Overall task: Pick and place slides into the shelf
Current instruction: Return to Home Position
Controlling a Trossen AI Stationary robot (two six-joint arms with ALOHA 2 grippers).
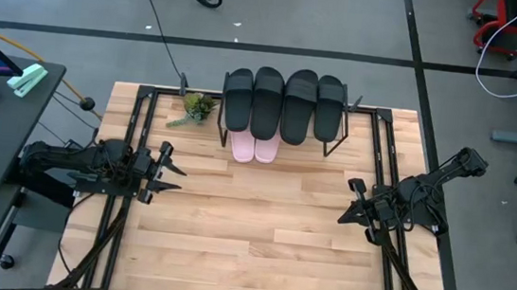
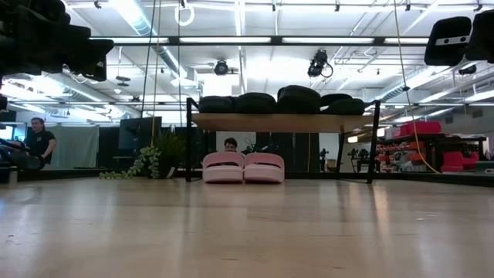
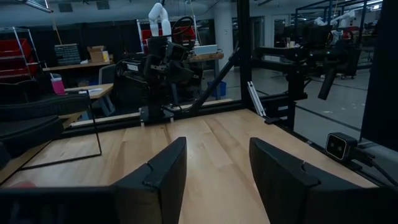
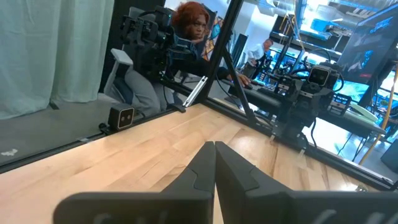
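Four black slides (image 1: 283,105) cover the shelf (image 2: 278,122) at the surface's (image 1: 260,231) twelve o'clock. Two pink slides (image 1: 254,148) lie half-hidden beneath it, long axes running twelve to six. At nine o'clock the left hand (image 1: 176,168) gapes empty; at three the right hand (image 1: 346,203) is closed, empty.

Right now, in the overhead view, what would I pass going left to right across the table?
left gripper → small plant → black slides, four in a row → right gripper
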